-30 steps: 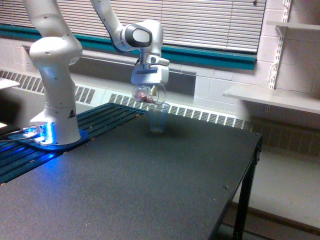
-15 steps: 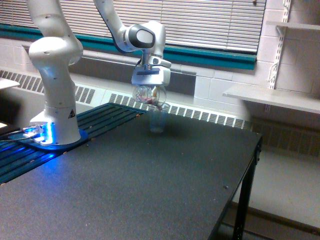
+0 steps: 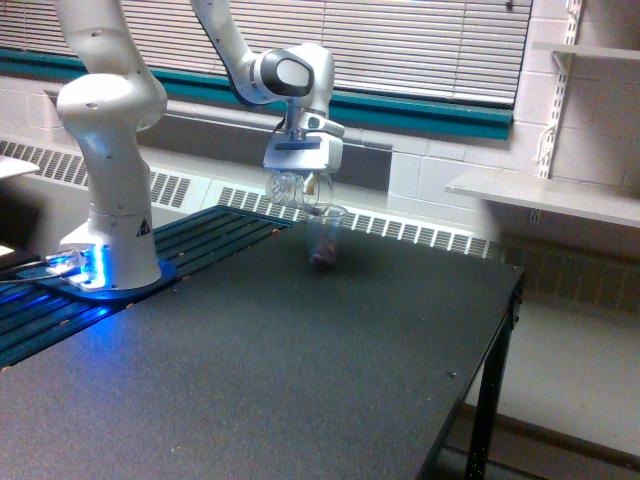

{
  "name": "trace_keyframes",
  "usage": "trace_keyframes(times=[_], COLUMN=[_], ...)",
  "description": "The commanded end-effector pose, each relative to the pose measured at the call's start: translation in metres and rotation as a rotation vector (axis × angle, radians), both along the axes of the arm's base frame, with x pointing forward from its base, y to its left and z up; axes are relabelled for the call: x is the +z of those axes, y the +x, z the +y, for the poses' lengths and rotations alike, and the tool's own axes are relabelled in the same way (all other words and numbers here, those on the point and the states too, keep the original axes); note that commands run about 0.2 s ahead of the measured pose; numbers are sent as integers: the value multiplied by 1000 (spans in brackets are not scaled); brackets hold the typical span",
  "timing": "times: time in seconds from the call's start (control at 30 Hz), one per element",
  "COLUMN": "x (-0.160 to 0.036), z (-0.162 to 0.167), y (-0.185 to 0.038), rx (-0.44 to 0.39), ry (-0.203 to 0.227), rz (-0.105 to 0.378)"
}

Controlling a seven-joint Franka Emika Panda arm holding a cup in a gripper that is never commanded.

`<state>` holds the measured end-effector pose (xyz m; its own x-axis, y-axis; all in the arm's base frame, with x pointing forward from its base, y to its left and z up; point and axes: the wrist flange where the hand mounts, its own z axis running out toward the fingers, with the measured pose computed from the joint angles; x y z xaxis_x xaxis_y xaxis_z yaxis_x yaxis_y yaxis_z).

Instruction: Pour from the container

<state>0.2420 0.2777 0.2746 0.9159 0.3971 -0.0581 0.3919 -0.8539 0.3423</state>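
Container (image 3: 288, 188) first: the small clear cup hangs in the air right under the claw (image 3: 300, 180), tipped well over on its side so that its mouth faces down and toward the exterior view's right. The claw is closed on it, fingers pressed against its walls. Its clear body looks nearly empty from where I stand, though it is too small and glary to be sure.

Just below the claw, and slightly to the exterior view's right, stands a taller tapered clear cup (image 3: 323, 238), upright on the dark surface (image 3: 300, 380). The mouth of the tipped container sits just above this cup's rim; whether the two rims touch I cannot tell. A clump of dark reddish bits (image 3: 322, 257) lies at the bottom of the tall cup.

Above the claw, the white wrist joint and arm (image 3: 285, 72) rise toward the top of the view. Off to the claw's side, on the exterior view's left, the arm's thick white base (image 3: 112, 200) stands on a blue-lit mount (image 3: 90, 275) at the edge of the surface. Behind the claw run a window with closed blinds (image 3: 400, 45) and a teal sill (image 3: 420, 115). Well away, on the exterior view's right, a wall shelf (image 3: 560, 195) juts out.
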Motion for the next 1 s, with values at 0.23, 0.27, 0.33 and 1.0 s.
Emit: trace_keyframes(times=[0.23,0.27,0.33,1.0], x=[6,8,11,33], z=[5,5,4,-3], y=[6,7,10,22], rx=[9,7,0,-43], ry=[6,9,15,77], rz=[-16,-21,-32,-96])
